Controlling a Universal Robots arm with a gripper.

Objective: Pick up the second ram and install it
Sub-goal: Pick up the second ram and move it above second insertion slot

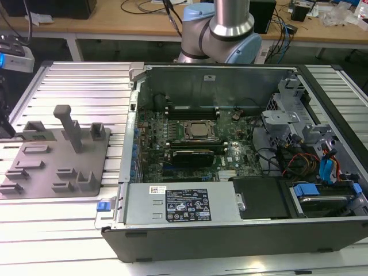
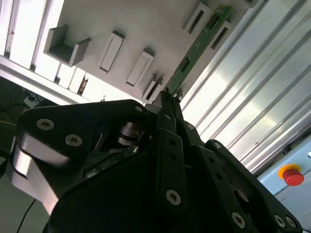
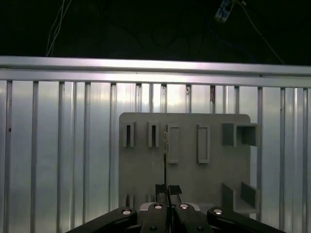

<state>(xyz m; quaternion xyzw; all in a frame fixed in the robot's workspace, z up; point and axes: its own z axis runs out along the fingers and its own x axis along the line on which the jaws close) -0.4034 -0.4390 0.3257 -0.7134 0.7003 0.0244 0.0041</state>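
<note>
The second ram is a thin green stick, and my gripper is shut on its near end. In the first wrist view I see the ram edge-on as a thin line rising from the gripper. Its far end points at the grey fixture plate, close to the slot blocks. Whether that end still touches the fixture, I cannot tell. The same fixture plate lies at the exterior view's left. The open computer case holds the motherboard with its processor socket.
The arm's base stands behind the case. A ribbed aluminium tabletop carries the fixture and the case. A tall grey post rises from the fixture. Cables and drive bays fill the case's right side. A red button sits beyond the table.
</note>
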